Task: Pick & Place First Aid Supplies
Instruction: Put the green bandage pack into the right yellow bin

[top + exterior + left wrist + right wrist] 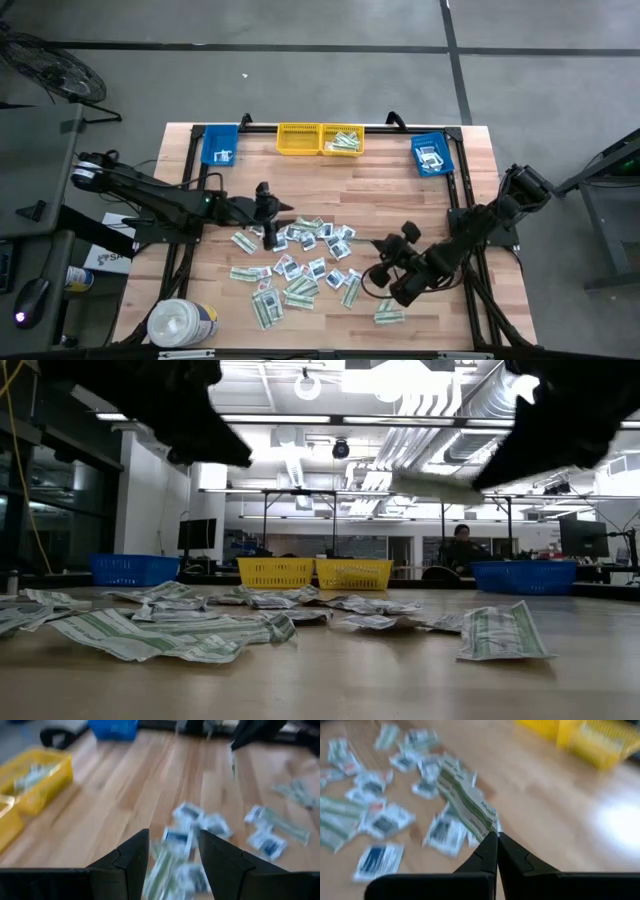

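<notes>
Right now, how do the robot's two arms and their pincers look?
Both arms are dark, nearly black, built of jointed segments. The left pincer has two thick, angular black fingers with flat inner faces. The right pincer has matching black fingers that taper toward the tips.

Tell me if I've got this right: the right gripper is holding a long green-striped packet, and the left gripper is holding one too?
Not quite. The right gripper is shut on a long green-striped packet, but the left wrist view shows the left gripper open and empty above the packets.
</notes>
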